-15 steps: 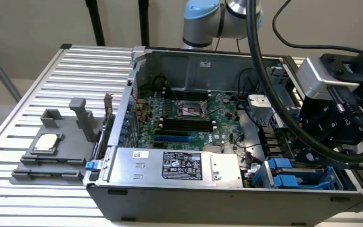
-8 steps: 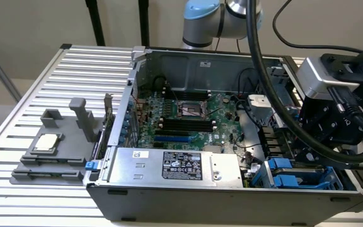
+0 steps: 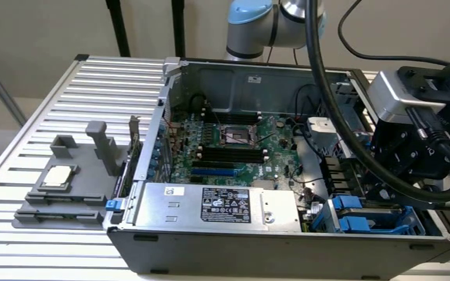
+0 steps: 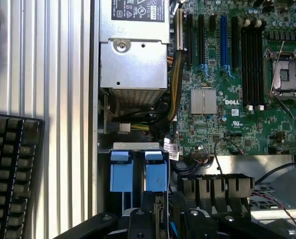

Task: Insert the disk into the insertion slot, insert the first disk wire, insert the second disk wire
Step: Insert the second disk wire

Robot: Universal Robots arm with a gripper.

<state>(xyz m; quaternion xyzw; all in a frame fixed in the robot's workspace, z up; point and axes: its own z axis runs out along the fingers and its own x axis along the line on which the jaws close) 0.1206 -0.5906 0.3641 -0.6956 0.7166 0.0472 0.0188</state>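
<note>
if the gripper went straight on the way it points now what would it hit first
Most likely the blue tabs of the insertion slot, directly ahead of the gripper, though depth is hard to judge.

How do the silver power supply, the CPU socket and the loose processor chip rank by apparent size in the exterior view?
1. silver power supply, clearly largest.
2. CPU socket and loose processor chip look about alike; not ranked.

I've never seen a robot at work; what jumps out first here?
An open computer case lies on a slatted metal table, its green motherboard bare in the middle. At the exterior view's lower right, bright blue tabs mark the insertion slot, with the black gripper hanging just above. A silver box with a black label sits along the case's near wall.
</note>
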